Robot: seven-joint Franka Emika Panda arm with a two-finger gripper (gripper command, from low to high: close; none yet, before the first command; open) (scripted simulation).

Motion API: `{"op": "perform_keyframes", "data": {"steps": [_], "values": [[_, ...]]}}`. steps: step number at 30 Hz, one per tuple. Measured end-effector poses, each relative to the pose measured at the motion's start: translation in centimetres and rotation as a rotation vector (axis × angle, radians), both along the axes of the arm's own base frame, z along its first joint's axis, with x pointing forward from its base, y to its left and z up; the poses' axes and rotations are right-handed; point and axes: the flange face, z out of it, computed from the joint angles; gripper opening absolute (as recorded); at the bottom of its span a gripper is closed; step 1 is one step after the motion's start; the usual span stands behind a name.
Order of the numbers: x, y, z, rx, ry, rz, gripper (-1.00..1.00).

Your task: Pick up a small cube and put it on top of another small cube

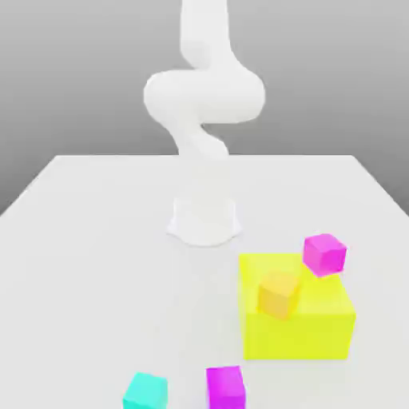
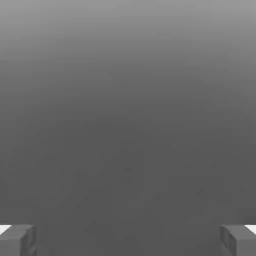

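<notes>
Cyan cube (image 1: pixel 145 391) lies on table (image 1: pixel 88 240); gripper (image 2: pixel 128 240) spread wide, holding nothing

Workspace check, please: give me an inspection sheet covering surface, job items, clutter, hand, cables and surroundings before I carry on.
Surface: white table, flat.
Job's things: cyan cube at the near edge, on the table, beside a magenta cube, apart from it.
Clutter: big yellow block; orange cube on top of it; second magenta cube at its far corner.
Hand: hand open, fingers wide apart, nothing between them.
Cables: nothing seen.
Surroundings: plain grey backdrop; white arm rising from its base at the table's middle.
</notes>
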Motion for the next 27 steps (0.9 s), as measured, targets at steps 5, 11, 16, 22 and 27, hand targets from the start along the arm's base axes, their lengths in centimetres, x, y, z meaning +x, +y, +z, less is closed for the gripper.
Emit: {"op": "perform_keyframes", "data": {"steps": [5,11,16,22,27], "values": [[5.9,-1.3,-7.6,0.020,0.135,-0.037,0.00],[10.8,-3.1,-17.7,0.041,0.293,-0.084,0.00],[13.1,-4.6,-26.7,0.059,0.423,-0.126,0.00],[13.4,-6.4,-37.9,0.079,0.579,-0.182,0.00],[11.9,-7.5,-47.1,0.091,0.706,-0.222,0.00]]}}
